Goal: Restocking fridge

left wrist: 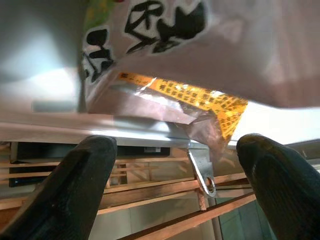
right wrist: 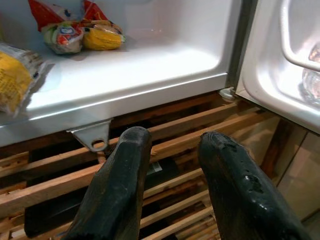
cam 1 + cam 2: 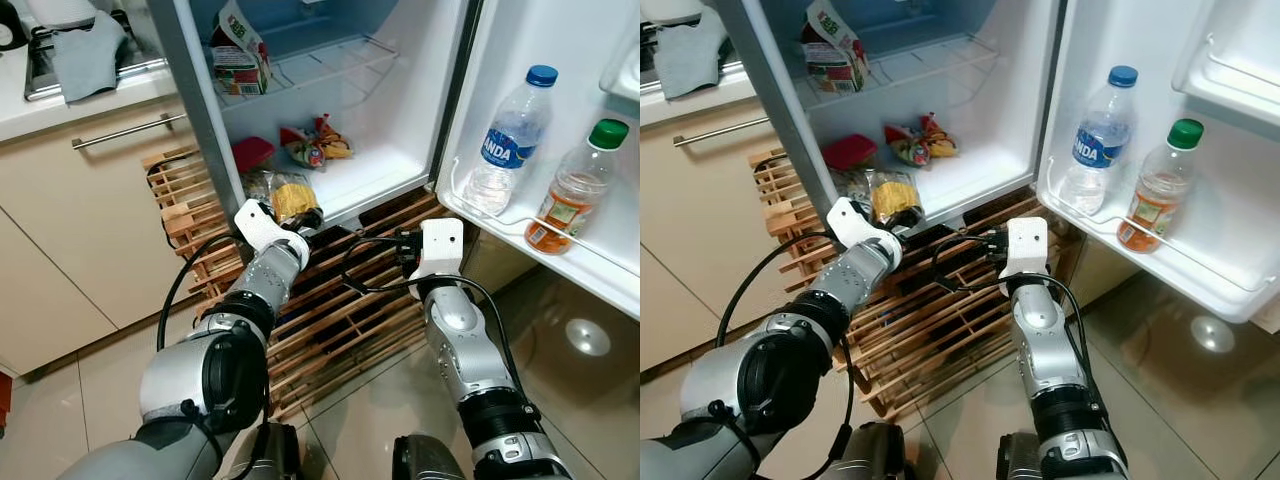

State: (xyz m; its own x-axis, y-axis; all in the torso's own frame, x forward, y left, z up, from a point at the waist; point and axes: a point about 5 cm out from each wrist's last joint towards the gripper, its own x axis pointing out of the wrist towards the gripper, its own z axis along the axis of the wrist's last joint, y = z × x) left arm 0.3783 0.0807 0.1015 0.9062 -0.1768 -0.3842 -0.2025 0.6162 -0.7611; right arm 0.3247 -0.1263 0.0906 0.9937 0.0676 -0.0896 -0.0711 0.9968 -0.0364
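While the right gripper (image 2: 170, 165) idles parted, the left gripper (image 1: 175, 170) (spread) faces a yellow packet (image 3: 293, 198).

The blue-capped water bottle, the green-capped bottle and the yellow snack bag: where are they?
Blue-capped water bottle (image 3: 508, 140), left eye view, label.
Green-capped bottle (image 3: 572, 196), left eye view, body.
Yellow snack bag (image 3: 293, 199), left eye view, front.

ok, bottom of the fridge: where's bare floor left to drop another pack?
Free: the white fridge floor right of the red-and-yellow snack packs, up to the right wall. Crowded: front left, where the yellow packet and a red pack lie, with the left gripper open just below. Door shelf: gap right of the orange-label bottle.
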